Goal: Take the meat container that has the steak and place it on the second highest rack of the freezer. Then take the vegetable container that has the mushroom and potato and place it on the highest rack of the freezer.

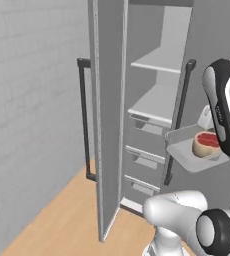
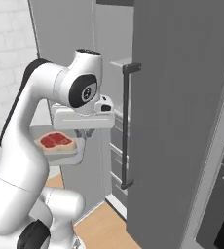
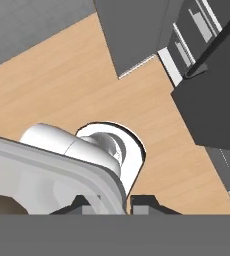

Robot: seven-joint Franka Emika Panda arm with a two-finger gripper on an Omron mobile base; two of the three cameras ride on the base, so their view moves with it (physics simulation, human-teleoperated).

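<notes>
The gripper (image 3: 116, 204) is clamped on the rim of the meat container (image 1: 187, 150), carried level (so the steak (image 1: 208, 141) stays put) just outside the open freezer (image 1: 154, 107), below its second-highest rack (image 1: 154, 102).

White arm (image 2: 31, 126) rises from lower left & bends over. Grey tray (image 2: 60, 148) held up in the air w/ red steak (image 2: 55, 141) lying flat on it. Gripper (image 2: 84, 132) is at tray's right edge, pinched on the rim. Tall grey freezer (image 2: 182, 121) on right, black bar handle (image 2: 126, 126) on its door. Wood floor (image 2: 102, 226) below
</notes>
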